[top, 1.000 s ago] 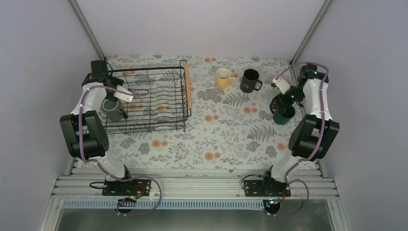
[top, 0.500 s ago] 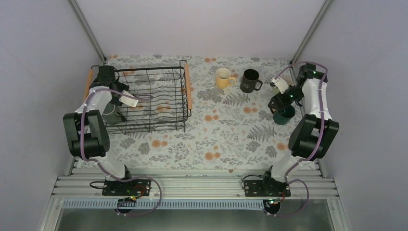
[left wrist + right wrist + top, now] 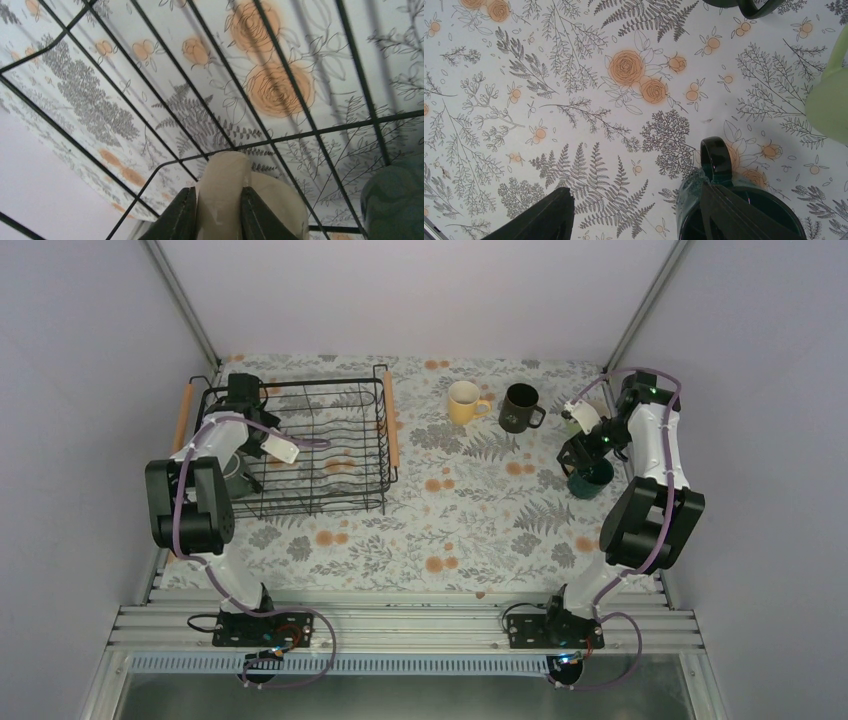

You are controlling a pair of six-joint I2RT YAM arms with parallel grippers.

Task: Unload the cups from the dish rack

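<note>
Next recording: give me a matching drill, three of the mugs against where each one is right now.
Things:
1. yellow mug
2. dark teal mug
3. cream mug

Places:
A. pinched by the left gripper inside the dish rack
B. at the open fingers of the right gripper
C. standing free beside the black mug

Pairs: 1-C, 2-B, 3-A

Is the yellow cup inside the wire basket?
No, the yellow cup stands on the flowery table, outside the dish rack and next to the black cup.
</note>
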